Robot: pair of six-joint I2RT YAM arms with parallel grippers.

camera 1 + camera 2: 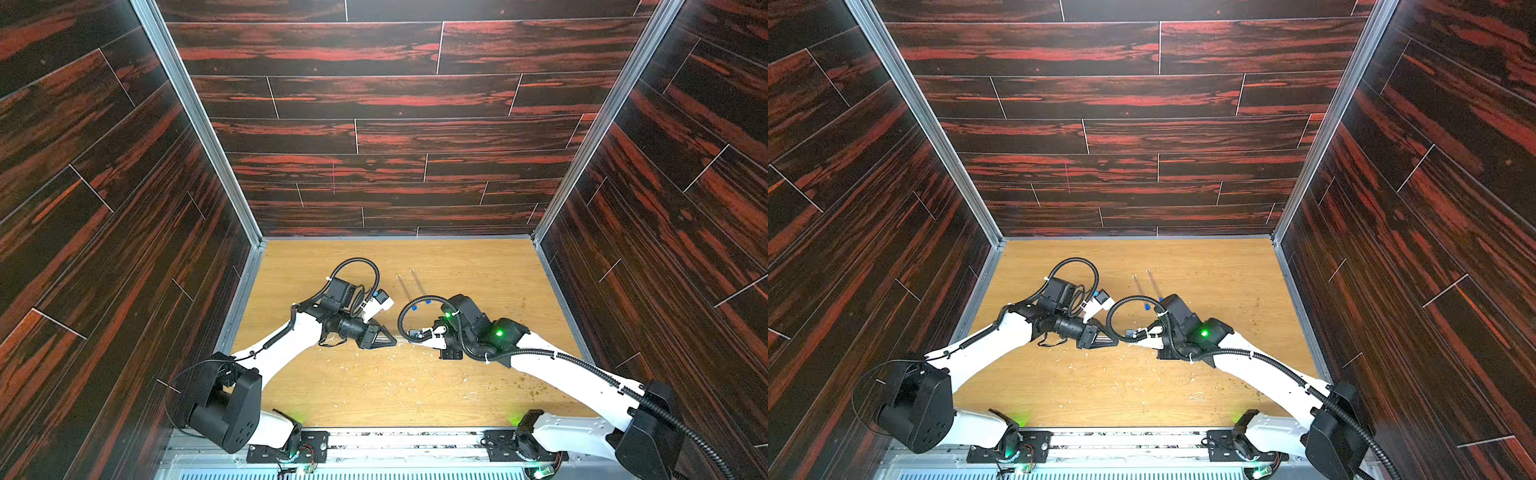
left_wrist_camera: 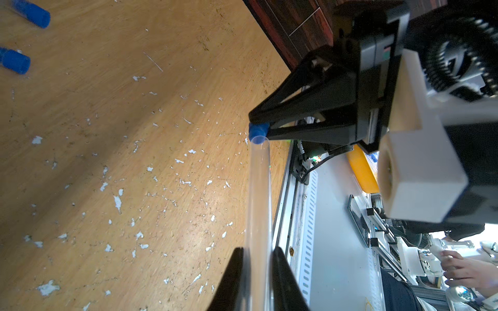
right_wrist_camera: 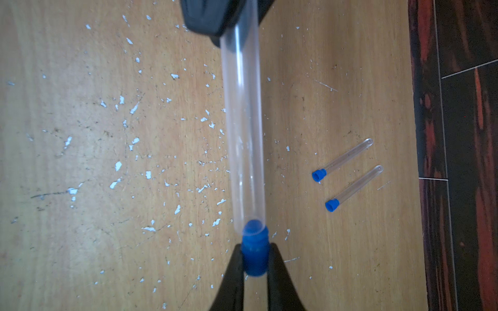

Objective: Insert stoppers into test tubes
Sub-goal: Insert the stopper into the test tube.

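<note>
My left gripper [image 2: 257,251] is shut on a clear test tube [image 2: 258,194], which it holds level well above the table. The tube's open end points at my right gripper [image 3: 254,250], which is shut on a bright blue stopper [image 3: 254,258]. The stopper's nose sits at the mouth of the tube [image 3: 244,129], just inside the rim. In both top views the two grippers [image 1: 392,341] [image 1: 409,336] meet tip to tip near the table's middle. Two more test tubes [image 3: 347,157] [image 3: 358,185] lie side by side farther back, each with a blue stopper [image 3: 319,175] [image 3: 332,205] in its end.
Pale debris specks [image 3: 134,142] are scattered over the wooden table [image 1: 478,386]. Dark wood-pattern walls [image 1: 395,199] close in the back and both sides. A metal rail [image 2: 304,215] runs along the front edge, with a person's hand [image 2: 469,269] beyond it.
</note>
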